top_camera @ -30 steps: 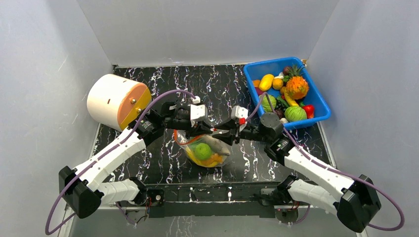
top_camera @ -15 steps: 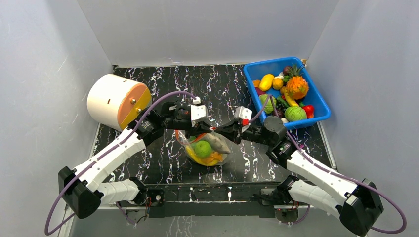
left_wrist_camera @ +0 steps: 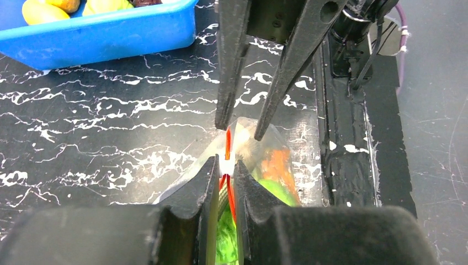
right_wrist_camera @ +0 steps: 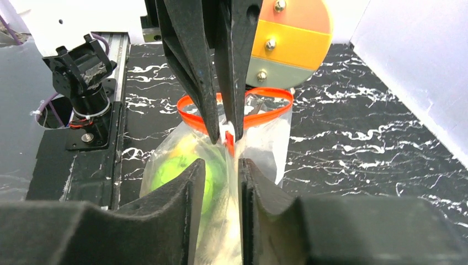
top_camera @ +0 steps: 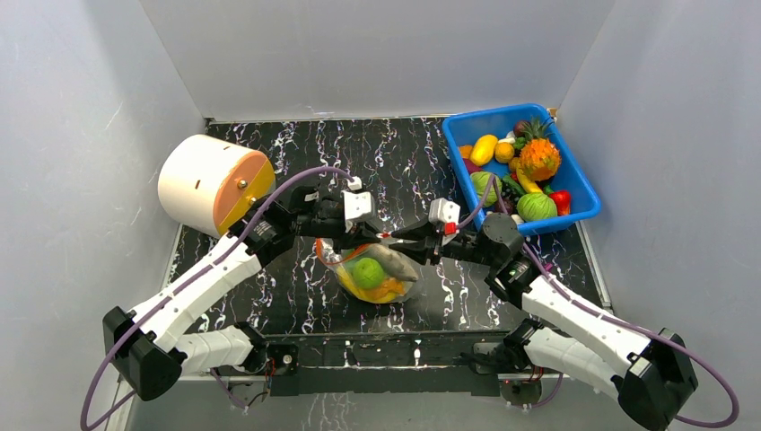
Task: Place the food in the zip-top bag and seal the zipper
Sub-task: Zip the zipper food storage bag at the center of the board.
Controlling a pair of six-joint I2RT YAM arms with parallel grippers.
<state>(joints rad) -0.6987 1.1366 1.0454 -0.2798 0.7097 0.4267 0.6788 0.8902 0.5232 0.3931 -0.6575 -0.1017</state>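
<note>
The clear zip-top bag [top_camera: 372, 274] hangs over the black marbled table between the two arms. It holds food: a green round piece [top_camera: 366, 272], a yellow piece and a pale whitish piece [top_camera: 395, 263]. My left gripper [left_wrist_camera: 226, 164] is shut on the red zipper [left_wrist_camera: 227, 141] at its small white tab. In the right wrist view the zipper [right_wrist_camera: 265, 117] forms an open red loop behind the left gripper [right_wrist_camera: 226, 138]. My right gripper [right_wrist_camera: 222, 164] faces it with jaws open and bag plastic [right_wrist_camera: 259, 149] between the fingers. In the top view the two grippers [top_camera: 377, 235] [top_camera: 399, 242] meet tip to tip over the bag's mouth.
A blue bin [top_camera: 579, 175] of more toy fruits and vegetables stands at the back right; it also shows in the left wrist view [left_wrist_camera: 110, 38]. A big white-and-orange cylinder [top_camera: 211, 184] lies at the back left. Grey walls enclose the table on three sides.
My right arm has barely moved and its gripper still meets the left one. The left gripper keeps its hold on the zipper.
</note>
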